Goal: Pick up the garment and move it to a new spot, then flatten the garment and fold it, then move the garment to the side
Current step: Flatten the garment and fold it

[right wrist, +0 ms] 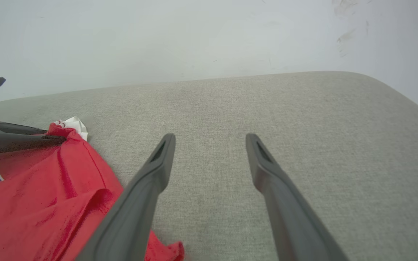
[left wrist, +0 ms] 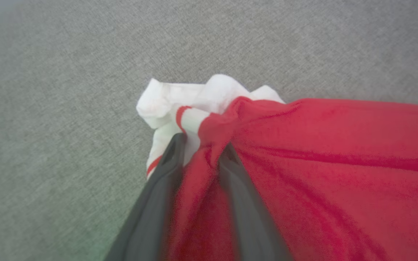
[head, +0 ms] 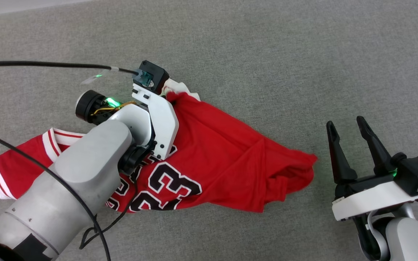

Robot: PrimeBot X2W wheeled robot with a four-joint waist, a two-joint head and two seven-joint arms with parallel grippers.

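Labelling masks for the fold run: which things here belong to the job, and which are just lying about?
Job:
- garment, crumpled, "23" showing
- left gripper, shut on the garment near a white sleeve
- right gripper, open, holding nothing

Just there:
- grey padded surface under it all
- black cables
- wall

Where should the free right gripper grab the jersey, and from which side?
Grip the jersey at its pointed hem corner, coming from the right. It juts toward the open right gripper, lies free, and sits opposite the sleeve end the left gripper holds.
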